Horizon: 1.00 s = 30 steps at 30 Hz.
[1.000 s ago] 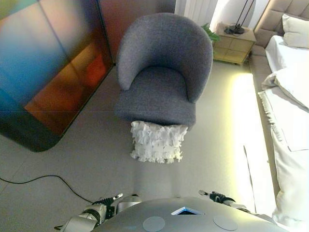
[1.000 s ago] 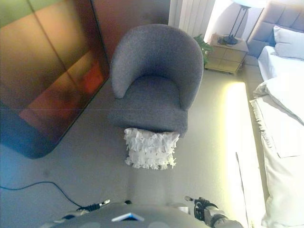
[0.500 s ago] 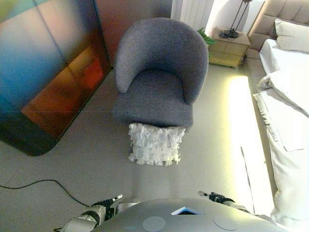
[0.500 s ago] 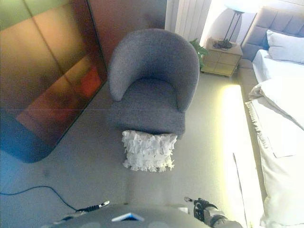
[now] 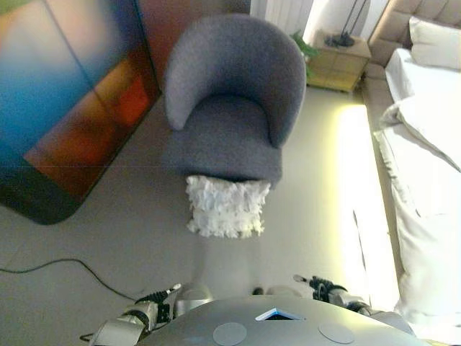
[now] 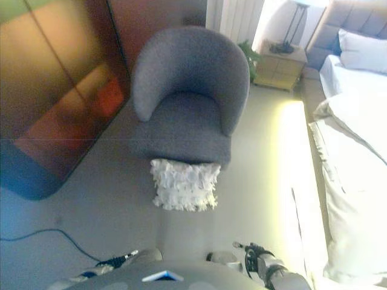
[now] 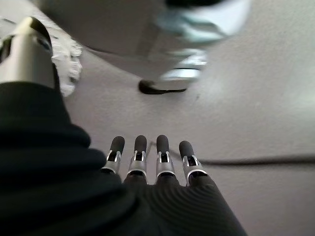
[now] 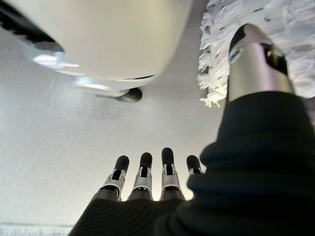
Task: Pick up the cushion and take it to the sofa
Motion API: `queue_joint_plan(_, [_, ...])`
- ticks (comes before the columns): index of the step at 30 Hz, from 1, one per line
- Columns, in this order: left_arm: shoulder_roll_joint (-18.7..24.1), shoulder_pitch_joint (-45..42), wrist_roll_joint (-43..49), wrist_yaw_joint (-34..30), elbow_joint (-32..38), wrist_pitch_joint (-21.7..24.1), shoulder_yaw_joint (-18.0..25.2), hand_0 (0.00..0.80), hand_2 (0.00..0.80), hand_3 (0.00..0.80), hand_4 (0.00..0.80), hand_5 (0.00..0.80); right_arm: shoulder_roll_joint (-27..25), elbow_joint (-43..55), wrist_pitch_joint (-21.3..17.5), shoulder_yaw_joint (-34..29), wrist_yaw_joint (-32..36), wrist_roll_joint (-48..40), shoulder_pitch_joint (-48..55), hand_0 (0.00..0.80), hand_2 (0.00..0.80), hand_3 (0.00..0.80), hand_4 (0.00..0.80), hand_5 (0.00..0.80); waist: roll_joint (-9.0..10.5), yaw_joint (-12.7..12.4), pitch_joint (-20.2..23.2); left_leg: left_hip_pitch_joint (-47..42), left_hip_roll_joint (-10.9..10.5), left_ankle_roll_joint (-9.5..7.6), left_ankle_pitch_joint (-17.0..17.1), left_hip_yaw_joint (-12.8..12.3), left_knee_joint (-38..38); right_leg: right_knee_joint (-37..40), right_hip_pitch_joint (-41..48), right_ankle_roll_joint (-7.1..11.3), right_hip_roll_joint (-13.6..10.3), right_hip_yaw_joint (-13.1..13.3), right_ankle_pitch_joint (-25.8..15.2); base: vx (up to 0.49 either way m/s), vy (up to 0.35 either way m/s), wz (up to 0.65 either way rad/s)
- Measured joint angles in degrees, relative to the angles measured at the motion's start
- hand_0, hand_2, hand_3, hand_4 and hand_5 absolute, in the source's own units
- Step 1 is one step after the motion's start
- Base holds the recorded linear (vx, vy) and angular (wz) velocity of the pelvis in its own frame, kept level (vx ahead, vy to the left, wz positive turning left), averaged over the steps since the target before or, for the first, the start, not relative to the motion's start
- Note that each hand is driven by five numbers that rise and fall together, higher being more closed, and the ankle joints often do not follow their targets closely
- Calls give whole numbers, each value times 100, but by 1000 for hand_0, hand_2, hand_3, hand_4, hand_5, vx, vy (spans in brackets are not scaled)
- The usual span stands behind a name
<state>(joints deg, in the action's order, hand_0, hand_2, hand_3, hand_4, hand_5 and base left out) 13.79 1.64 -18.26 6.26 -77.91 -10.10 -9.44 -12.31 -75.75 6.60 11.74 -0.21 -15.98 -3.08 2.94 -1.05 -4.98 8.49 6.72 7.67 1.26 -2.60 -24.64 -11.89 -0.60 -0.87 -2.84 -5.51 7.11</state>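
A white ruffled cushion (image 5: 225,207) stands on the floor, leaning against the front of a grey round-backed armchair (image 5: 230,101). It also shows in the right wrist view (image 8: 275,29). My left hand (image 5: 164,298) hangs low at the bottom left, far from the cushion; its fingers (image 7: 147,152) are straight and hold nothing. My right hand (image 5: 320,286) hangs low at the bottom right, fingers (image 8: 152,169) straight and empty. Both hands are well short of the cushion.
A dark glossy panel (image 5: 65,108) stands at the left. A bed with white bedding (image 5: 425,180) runs along the right. A wooden nightstand (image 5: 337,65) with a lamp is behind the armchair. Bare pale floor (image 5: 130,238) lies between me and the cushion.
The whole picture has shifted a little, so the camera moved; the cushion and armchair sit slightly higher and more to the left. Both hands stay low and empty.
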Motion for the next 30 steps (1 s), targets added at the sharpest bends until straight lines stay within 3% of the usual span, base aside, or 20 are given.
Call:
queue_joint_plan(2, [-81,0,-78,-12,39,60,0,0,0,0,0,0,-123,-120,-1,11,5,0,3,0,0,0,0,0,-4,-148,-127,220,-175,66,23,-51,-171,165,56,-146,-69,132,-82,262,33,-17])
queue_joint_plan(4, [-202,-29,-79,-12,-10,66,-21,0,0,0,0,0,-230,-195,-3,20,8,23,-3,0,0,0,0,0,-171,-134,-194,98,-435,57,26,-312,650,1038,418,-112,22,147,-87,477,64,-5])
queue_joint_plan(5, [-299,-42,-79,-6,-109,75,7,0,0,0,0,0,-304,-327,-4,-7,24,57,-61,0,0,0,0,0,-475,-184,-233,-68,-304,53,2,-394,1322,903,557,-118,402,146,-96,411,51,-3])
queue_joint_plan(6, [-251,-68,-82,-46,-46,65,23,0,0,0,0,0,-333,-371,54,-4,39,88,-80,0,0,0,0,0,-777,-272,-264,-180,-102,329,-283,-345,1959,-314,427,-136,738,-84,193,481,64,-15])
queue_joint_plan(7, [-53,-42,-73,1,62,97,47,0,0,0,0,0,-95,-331,45,-4,73,94,-113,0,0,0,0,0,-377,-303,-421,-190,-378,-74,101,-411,1913,63,815,-323,561,199,631,430,58,20])
queue_joint_plan(9, [46,-58,-84,-87,53,29,58,0,0,0,0,0,-31,-327,66,-13,89,102,-115,0,0,0,0,0,-231,-323,-499,24,-362,-93,155,-415,1994,543,1005,-499,614,338,442,497,58,24])
queue_joint_plan(11, [-130,-68,-107,-146,-5,24,74,0,0,0,0,0,-137,-332,110,-34,93,103,-204,0,0,0,0,0,-245,-479,-617,134,-364,-124,178,-310,2525,770,1140,-589,662,436,382,617,65,3])
queue_joint_plan(14, [-253,-231,-108,-185,-41,-28,107,0,0,0,0,0,-200,-403,223,-71,93,107,-145,0,0,0,0,0,-381,-474,-664,132,-365,-125,178,-127,2802,996,1705,-513,811,758,462,799,129,27])
queue_joint_plan(16, [-242,-291,-104,-210,-41,-27,119,0,0,0,0,0,-194,-429,222,-112,90,107,-182,0,0,0,0,0,-415,-618,-640,239,-363,-156,196,-116,2786,1000,1933,-491,788,983,684,780,205,-27])
queue_joint_plan(17, [-215,-302,-102,-221,-48,-38,157,0,0,0,0,0,-148,-434,221,-231,74,106,-230,0,0,0,0,0,-337,-662,-629,310,-419,-324,417,-181,2668,995,2026,-436,664,1059,844,746,216,-44])
queue_joint_plan(19, [-161,-306,-68,-218,-20,-30,257,0,0,0,0,0,-48,-493,211,-356,47,105,-222,0,0,0,0,0,4,-667,-466,193,-721,-601,788,-442,2594,868,2054,-153,230,1123,1048,708,183,-58])
queue_joint_plan(21, [-128,-285,-49,-225,74,79,420,0,0,0,0,0,29,-543,195,-475,17,116,-263,0,0,0,0,0,18,-582,-464,-232,-759,-941,1034,-454,2504,56,2046,201,139,757,927,718,167,-63])
queue_joint_plan(23, [51,-293,-51,-235,143,181,391,0,0,0,0,0,190,-509,115,-445,19,173,-100,0,0,0,0,0,257,-582,-220,-454,-913,-1043,621,-516,2360,-843,1809,554,-132,380,716,614,129,-30])
queue_joint_plan(25, [198,-48,-49,-232,232,277,349,0,0,0,0,0,289,-505,68,-421,12,188,19,0,0,0,0,0,432,-545,-105,-618,-1080,-1141,358,-506,2315,-1903,1410,852,-340,238,499,498,74,3])
queue_joint_plan(27, [219,164,-49,-225,251,279,264,0,0,0,0,0,265,-258,14,-409,7,177,-8,0,0,0,0,0,334,-508,-73,-830,-1073,-1195,318,-461,2564,-2531,895,874,-407,216,606,398,23,-3])
queue_joint_plan(30, [249,470,-54,-226,264,222,37,0,0,0,0,0,190,112,-102,-215,-6,166,-141,0,0,0,0,0,3,-412,-78,-989,-888,-1210,278,-357,2779,-1909,155,799,-469,-316,917,152,-8,-22])
